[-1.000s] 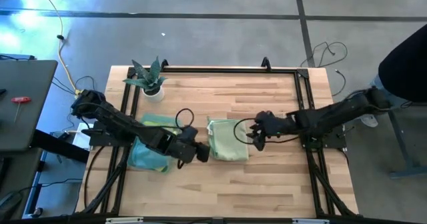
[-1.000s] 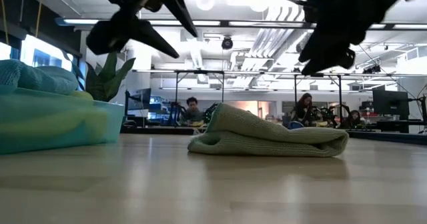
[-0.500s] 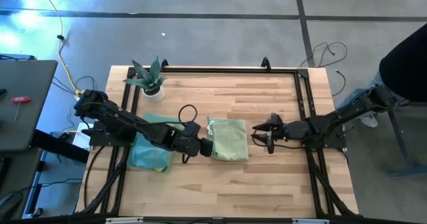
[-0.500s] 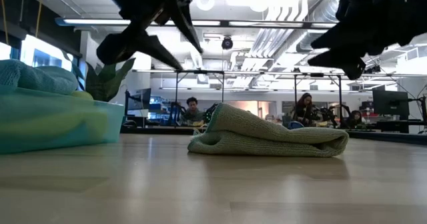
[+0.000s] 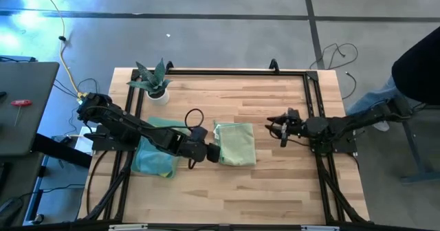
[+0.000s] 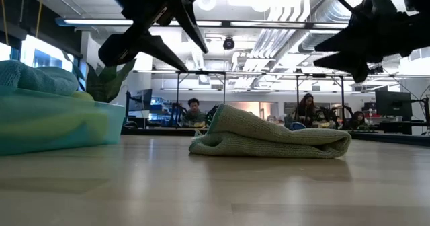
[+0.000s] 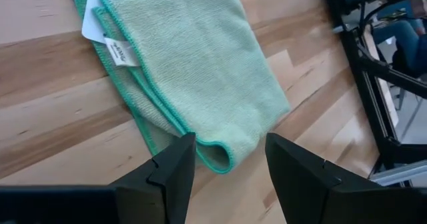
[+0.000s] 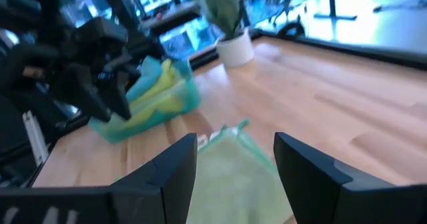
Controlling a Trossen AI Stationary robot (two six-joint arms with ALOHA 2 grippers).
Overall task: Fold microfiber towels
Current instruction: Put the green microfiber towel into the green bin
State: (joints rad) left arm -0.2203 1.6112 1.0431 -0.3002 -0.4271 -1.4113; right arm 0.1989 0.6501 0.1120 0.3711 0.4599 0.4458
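We see even, bright overhead light from ceiling lamps in the low view, with soft shadows. Our right wrist view is motion-blurred; the low view's foreground table lies out of focus.

The bench lies bare along its near edge and across the far middle, giving open passage there. At centre, the folded pale green towel lies flat on the boards. The left claw hangs over the towel's near left corner with its fingers apart, and its arm bars the left side, crossing above the teal bin of towels. The right claw, fingers apart, stands clear of the towel with bare wood between. A potted plant blocks the far left corner. A black frame borders the bench's far and right sides.
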